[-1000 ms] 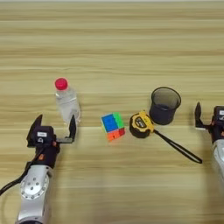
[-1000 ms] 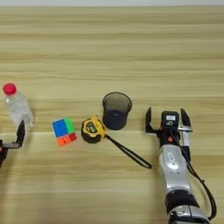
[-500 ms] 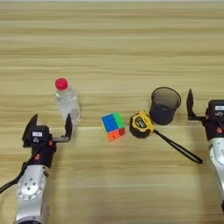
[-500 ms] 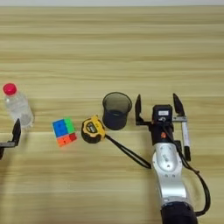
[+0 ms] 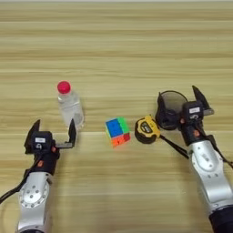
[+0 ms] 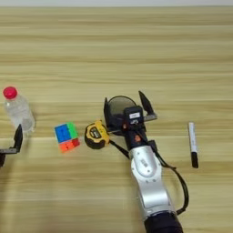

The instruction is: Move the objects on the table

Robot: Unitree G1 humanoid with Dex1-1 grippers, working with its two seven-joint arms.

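A small clear bottle [image 5: 69, 108] with a red cap stands upright at the left of the wooden table [image 5: 118, 41]. To its right lie a multicoloured puzzle cube [image 5: 118, 132] and a yellow-black tape measure [image 5: 146, 129], whose black strap runs under my right arm. A dark translucent cup [image 5: 169, 110] stands just right of the tape measure. My right gripper [image 5: 179, 102] is open, with one finger on each side of the cup. Nearer than the bottle, my left gripper [image 5: 53, 132] is open and holds nothing. Its right finger reaches close under the bottle.
A black and white marker pen [image 6: 193, 144] lies on the table to the right of my right arm. The far half of the table is bare planks.
My right gripper has swung left from beside the cup until its open fingers straddle the cup. The left arm has barely moved, and none of the objects has shifted.
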